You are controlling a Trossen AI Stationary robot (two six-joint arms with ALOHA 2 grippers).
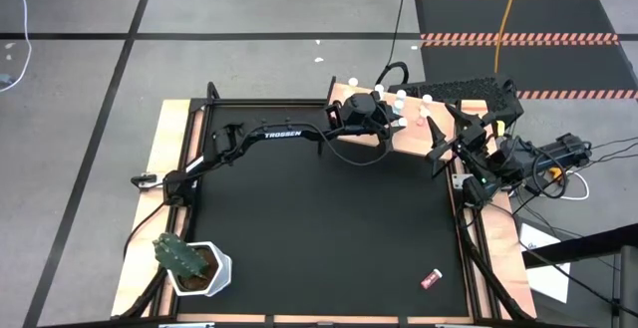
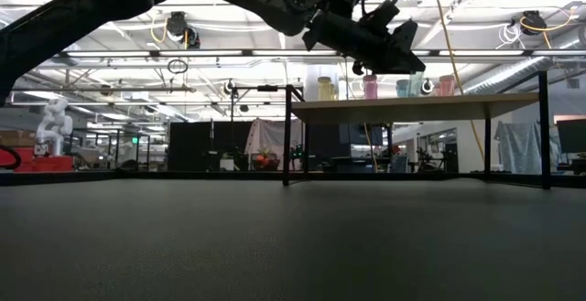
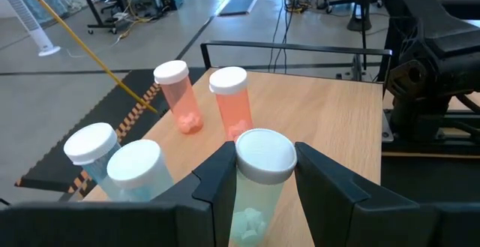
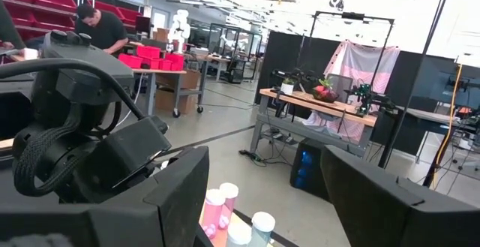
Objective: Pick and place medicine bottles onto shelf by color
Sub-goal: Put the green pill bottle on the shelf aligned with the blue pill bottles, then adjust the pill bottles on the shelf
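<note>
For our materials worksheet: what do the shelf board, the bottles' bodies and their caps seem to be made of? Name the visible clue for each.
Shelf: light, unpainted wood, matte; faint grain lines show.
Bottle held in the left gripper: body probably clear tinted plastic, since the contents show through.
Pink bottle: the same see-through look.
Caps: opaque white, smooth, likely plastic.

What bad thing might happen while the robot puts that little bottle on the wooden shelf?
1. The left end effector grips a white-capped bottle close beside two teal bottles and two pink bottles; lowering or pulling back could knock one over.
2. The bottles stand near the shelf edge, so a bumped one might roll off.
3. The open right end effector waits nearby and may crowd the left arm.
</note>
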